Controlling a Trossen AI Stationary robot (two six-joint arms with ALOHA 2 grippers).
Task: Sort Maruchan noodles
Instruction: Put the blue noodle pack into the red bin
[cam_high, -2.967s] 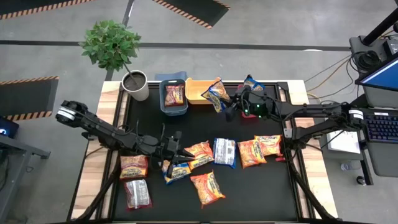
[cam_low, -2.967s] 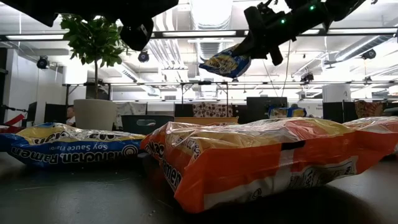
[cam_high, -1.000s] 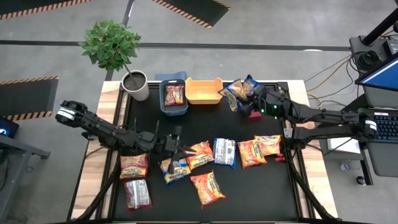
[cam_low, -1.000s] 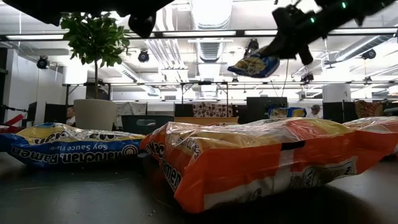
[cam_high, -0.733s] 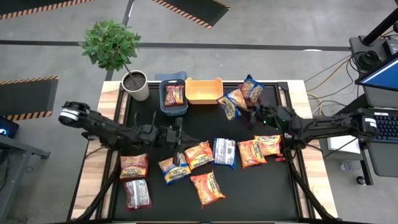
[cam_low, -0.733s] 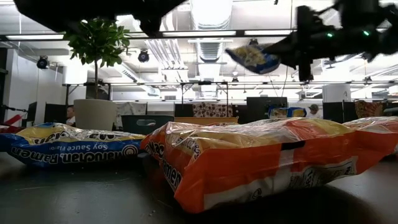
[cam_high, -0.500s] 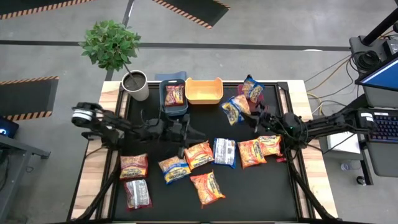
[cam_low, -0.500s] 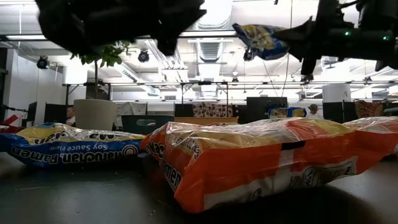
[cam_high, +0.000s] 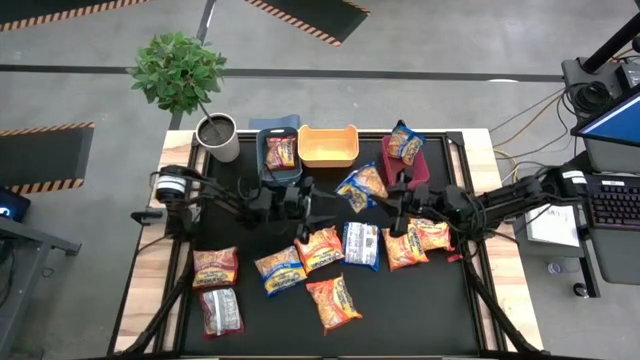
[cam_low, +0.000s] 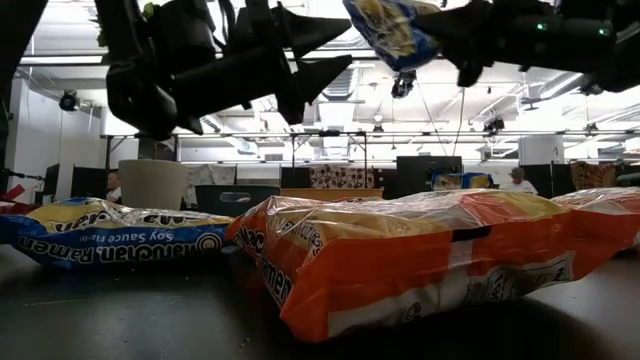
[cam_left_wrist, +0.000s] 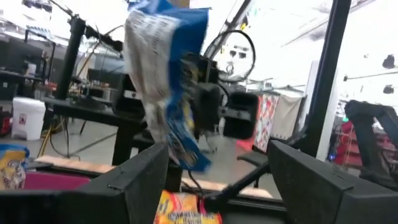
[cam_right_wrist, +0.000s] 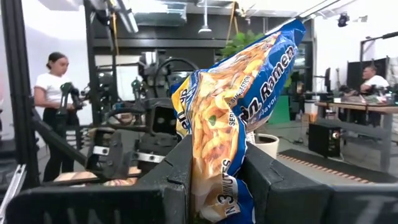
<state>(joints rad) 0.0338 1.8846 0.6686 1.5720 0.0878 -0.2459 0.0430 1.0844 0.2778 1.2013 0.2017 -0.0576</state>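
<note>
Two slim dark arms, black housings, jointed in segments. Left arm (cam_high: 215, 200): pale round cap at its base joint. Right arm (cam_high: 510, 198): pale band near its outer joint. Fingers (cam_right_wrist: 168, 186) matte black, broad, flat-faced, angular.

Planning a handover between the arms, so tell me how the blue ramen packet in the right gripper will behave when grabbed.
The blue ramen packet is pinched by one end in the right gripper and holds its shape, so it is probably fairly stiff and light. Its glossy, crinkly wrapper could slip. The left gripper is open, facing it.
</note>
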